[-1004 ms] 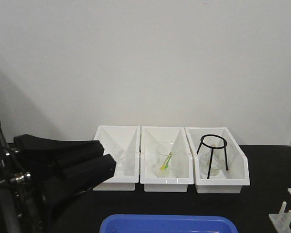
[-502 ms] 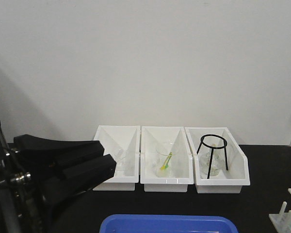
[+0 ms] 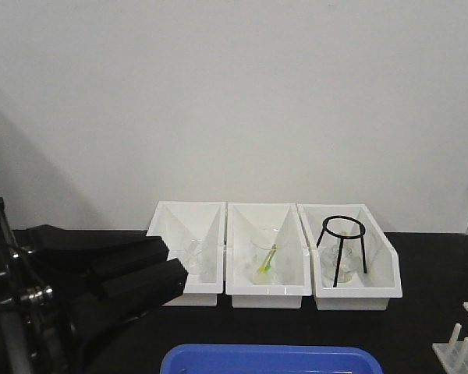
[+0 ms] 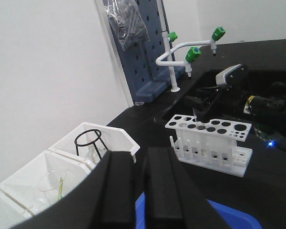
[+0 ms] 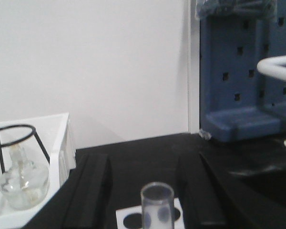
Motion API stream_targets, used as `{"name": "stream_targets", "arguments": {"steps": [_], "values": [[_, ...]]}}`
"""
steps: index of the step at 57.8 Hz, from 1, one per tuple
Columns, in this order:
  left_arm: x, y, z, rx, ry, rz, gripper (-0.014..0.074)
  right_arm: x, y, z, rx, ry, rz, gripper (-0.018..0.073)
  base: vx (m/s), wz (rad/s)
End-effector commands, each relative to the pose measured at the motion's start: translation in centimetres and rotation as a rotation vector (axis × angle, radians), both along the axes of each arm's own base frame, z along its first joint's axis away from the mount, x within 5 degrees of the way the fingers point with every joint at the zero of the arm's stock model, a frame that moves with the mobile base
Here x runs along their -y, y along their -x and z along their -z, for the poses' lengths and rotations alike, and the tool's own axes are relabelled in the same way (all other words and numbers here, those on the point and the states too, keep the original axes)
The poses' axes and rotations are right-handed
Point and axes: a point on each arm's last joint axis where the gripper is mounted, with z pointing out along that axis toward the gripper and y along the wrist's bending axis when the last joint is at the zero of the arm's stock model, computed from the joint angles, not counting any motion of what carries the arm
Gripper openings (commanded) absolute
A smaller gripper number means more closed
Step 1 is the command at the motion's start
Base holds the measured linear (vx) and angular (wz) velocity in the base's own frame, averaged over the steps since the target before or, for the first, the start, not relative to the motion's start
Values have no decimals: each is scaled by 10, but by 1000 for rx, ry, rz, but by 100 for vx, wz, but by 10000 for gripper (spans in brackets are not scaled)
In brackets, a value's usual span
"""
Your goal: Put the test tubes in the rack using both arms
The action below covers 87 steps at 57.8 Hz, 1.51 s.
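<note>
- The rack (image 4: pixel 210 141) is a small white plastic stand with rows of round holes in its top plate and upright pegs along its near side; it stands on the black bench (image 4: pixel 271 181) near the sink edge, beside a blue tray (image 4: pixel 219 217).
- One test tube (image 5: pixel 157 205) shows in the right wrist view: slim clear glass, open round rim, upright over the rack's top plate.
- The right claw (image 4: pixel 200 112) hangs over the rack's far row, and its fingers (image 5: pixel 93 191) stand apart on either side of the tube; whether they touch it I cannot tell.
- The left claw (image 4: pixel 138 191) holds nothing, with only a narrow gap between its two black fingers.
- Three white bins (image 3: pixel 269 261) line the bench's back edge.
</note>
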Motion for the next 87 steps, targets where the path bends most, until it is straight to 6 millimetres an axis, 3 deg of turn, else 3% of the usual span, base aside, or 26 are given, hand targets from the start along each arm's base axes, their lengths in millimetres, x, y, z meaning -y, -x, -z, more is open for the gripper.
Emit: {"name": "stream_targets", "arguments": {"steps": [1, 17, 27, 36, 44, 53, 64, 87], "values": [[-3, 1, -19, 53, 101, -11, 209, -2, 8, -41, 246, 69, -10, 398, 0, 0], [-3, 2, -17, 33, 86, -6, 209, -16, 37, -88, 326, 81, -49, 363, 0, 0], [-3, 2, -17, 33, 85, -6, 209, -26, 67, -108, 240, -104, -56, 170, 0, 0], [-3, 2, -15, 22, 75, -4, 209, -37, 93, -129, 34, -50, -30, -14, 0, 0], [-3, 2, -14, -35, 101, -7, 191, -41, 118, -149, -34, 9, 45, -12, 0, 0], [-3, 3, -12, -60, 89, -5, -25, -46, 133, -158, -19, 159, 56, -11, 0, 0], [-3, 3, -11, -66, 82, -4, -23, -49, 145, -164, 27, 186, 62, -7, 0, 0], [-2, 3, -11, -69, 78, -3, -20, -50, 147, -165, 33, 188, 63, -7, 0, 0]]}}
